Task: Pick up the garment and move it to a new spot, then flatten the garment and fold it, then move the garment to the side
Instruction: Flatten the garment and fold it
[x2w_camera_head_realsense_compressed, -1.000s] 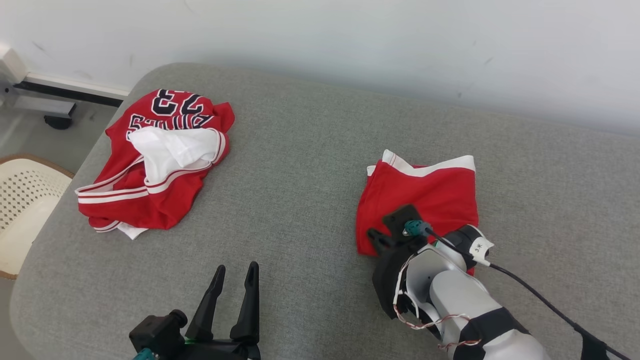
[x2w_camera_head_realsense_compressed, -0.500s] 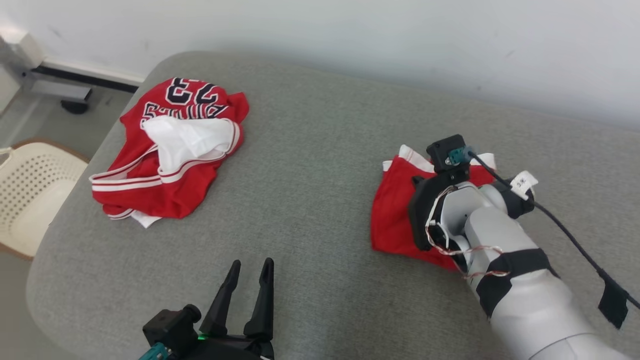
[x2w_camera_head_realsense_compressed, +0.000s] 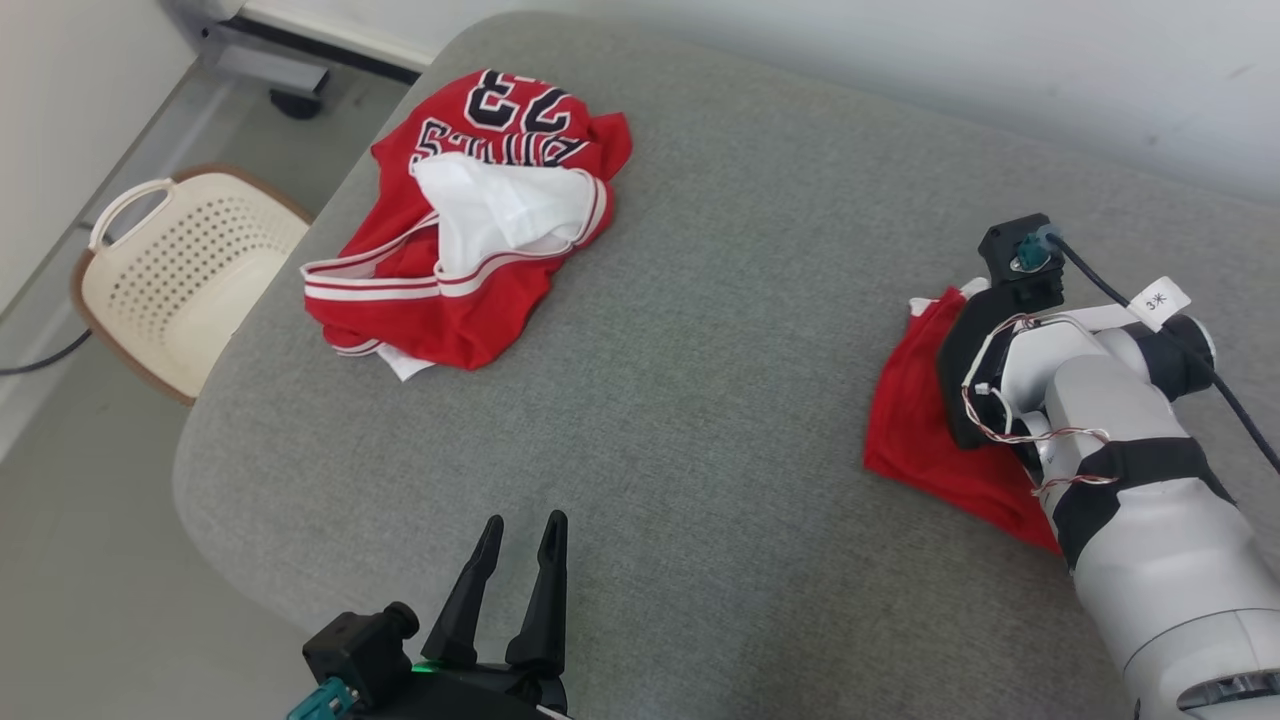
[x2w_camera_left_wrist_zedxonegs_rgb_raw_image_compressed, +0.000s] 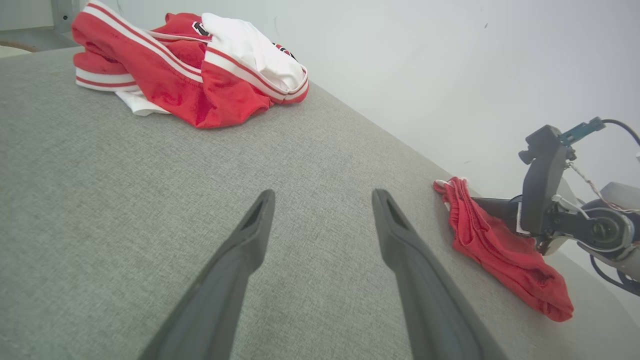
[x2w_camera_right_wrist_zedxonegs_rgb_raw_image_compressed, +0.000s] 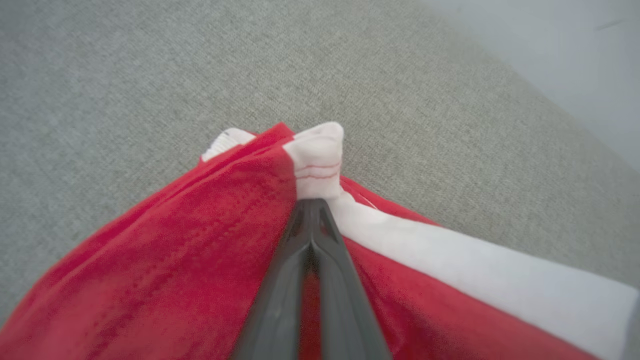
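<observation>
Light is bright and diffuse, with faint, soft shadows. The head view is sharp, the right wrist view is blurred (worst on the red cloth (x2w_camera_right_wrist_zedxonegs_rgb_raw_image_compressed: 150, 260) low down), and the left wrist view stretches at its edges.

Right hand (x2w_camera_right_wrist_zedxonegs_rgb_raw_image_compressed: 310, 206) farther across red garment (x2w_camera_head_realsense_compressed: 915, 440)

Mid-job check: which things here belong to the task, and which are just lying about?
Job: folded red garment with white trim; right gripper, shut on it.
Lying about: crumpled red numbered jersey; cream perforated plastic basket; open left gripper.
</observation>
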